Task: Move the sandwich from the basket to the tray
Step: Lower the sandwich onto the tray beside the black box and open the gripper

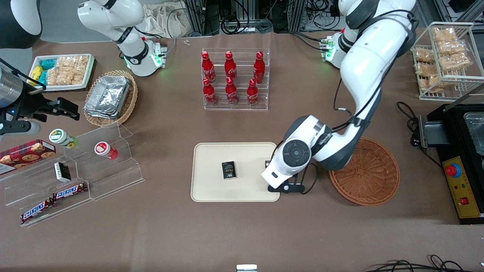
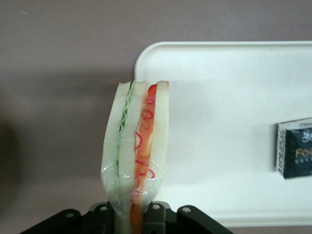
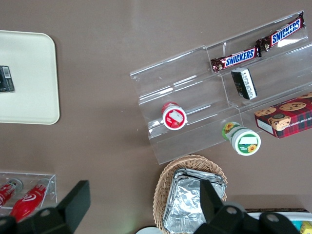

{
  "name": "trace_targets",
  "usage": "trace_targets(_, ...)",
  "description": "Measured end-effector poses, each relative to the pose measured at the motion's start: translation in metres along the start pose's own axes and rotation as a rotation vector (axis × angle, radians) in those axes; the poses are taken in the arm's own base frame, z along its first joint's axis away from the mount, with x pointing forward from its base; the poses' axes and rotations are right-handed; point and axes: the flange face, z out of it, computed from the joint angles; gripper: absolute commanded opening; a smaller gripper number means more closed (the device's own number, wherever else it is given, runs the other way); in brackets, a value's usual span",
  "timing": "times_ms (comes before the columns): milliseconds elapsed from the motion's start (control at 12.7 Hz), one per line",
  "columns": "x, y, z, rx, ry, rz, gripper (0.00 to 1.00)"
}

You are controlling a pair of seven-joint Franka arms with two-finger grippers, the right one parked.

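Note:
My left gripper [image 2: 134, 215] is shut on the sandwich [image 2: 139, 146], a wedge of pale bread in clear wrap with green and red-orange filling along its cut edge. It holds the sandwich upright over the corner of the cream tray [image 2: 219, 97]. In the front view the wrist and gripper [image 1: 284, 186] hang over the tray's [image 1: 211, 189] edge nearest the basket, and the sandwich is hidden under the arm. The round reddish-brown wicker basket [image 1: 368, 175] lies beside the tray toward the working arm's end; the part that shows holds nothing.
A small black box [image 1: 228, 170] lies on the tray, also in the wrist view [image 2: 296, 148]. A clear rack of red bottles [image 1: 234, 79] stands farther from the camera. A clear stepped shelf [image 1: 94, 173] with snacks and an oval basket of foil trays [image 1: 109, 97] lie toward the parked arm's end.

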Motion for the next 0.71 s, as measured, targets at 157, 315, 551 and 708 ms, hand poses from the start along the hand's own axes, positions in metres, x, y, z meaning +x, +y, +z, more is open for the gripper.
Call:
trace_targets(157,0.002,0.004,0.009,-0.012,0.003,-0.017,0.00)
trace_targets(315,-0.001,0.013,0.011,-0.020,0.011,-0.021,0.00)
trace_targets(551,-0.008,0.029,0.016,-0.035,0.024,-0.013,0.99)
trace_targets(708,-0.008,0.029,0.019,-0.031,0.022,-0.010,1.00)
